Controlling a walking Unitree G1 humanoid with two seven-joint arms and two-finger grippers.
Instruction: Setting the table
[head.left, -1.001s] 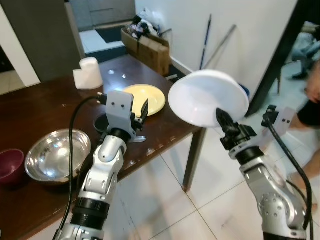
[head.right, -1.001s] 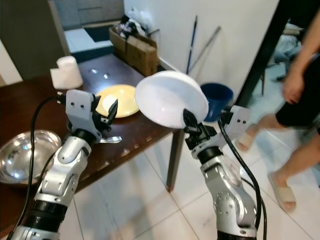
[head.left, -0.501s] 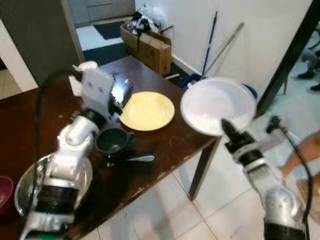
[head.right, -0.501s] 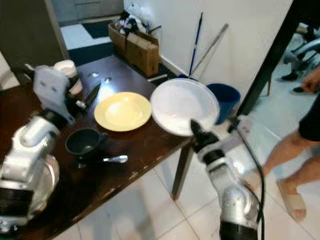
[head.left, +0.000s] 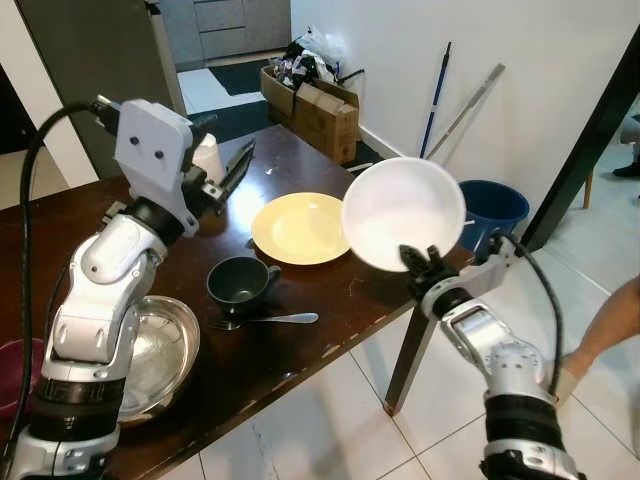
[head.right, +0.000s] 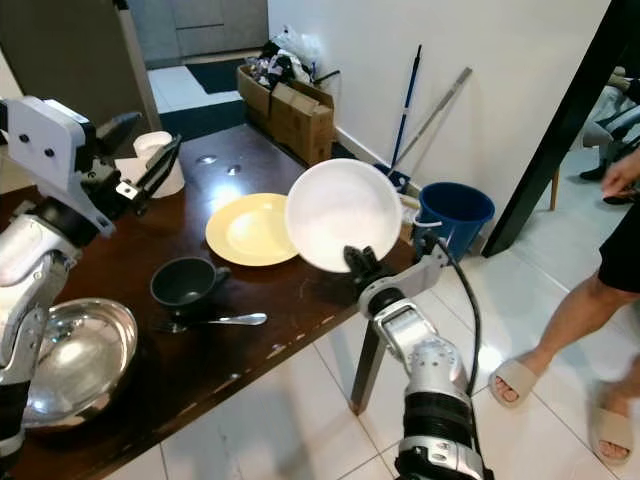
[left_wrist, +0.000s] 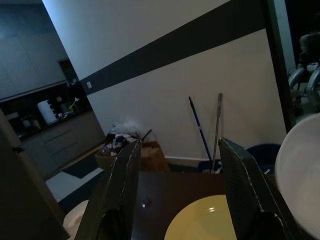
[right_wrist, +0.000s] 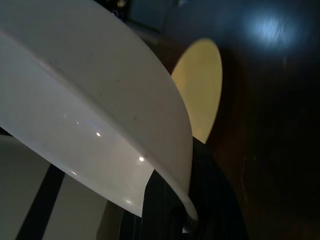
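My right gripper (head.right: 356, 262) is shut on the rim of a white bowl (head.right: 343, 213). It holds the bowl tilted on edge above the table's right corner, beside a yellow plate (head.right: 245, 228) lying on the dark wooden table (head.right: 300, 290). The right wrist view shows the bowl's rim (right_wrist: 100, 100) pinched at my finger (right_wrist: 210, 200). A dark green cup (head.right: 183, 282) and a fork (head.right: 225, 320) lie near the front edge. My left gripper (head.right: 158, 128) is raised above the table's left part, open and empty; the left wrist view has both fingers (left_wrist: 122, 190) spread.
A steel bowl (head.left: 150, 360) and a maroon bowl (head.left: 15, 360) sit at the table's left front. A white paper roll (head.right: 155, 160) stands at the back. A blue bucket (head.right: 455, 212), mop handles and cardboard boxes (head.right: 290, 95) line the wall. A person (head.right: 600, 280) stands on the right.
The camera has shifted. My left arm rose from beside the cup to high above the table. The right gripper brought the white bowl closer to the table corner and the yellow plate.
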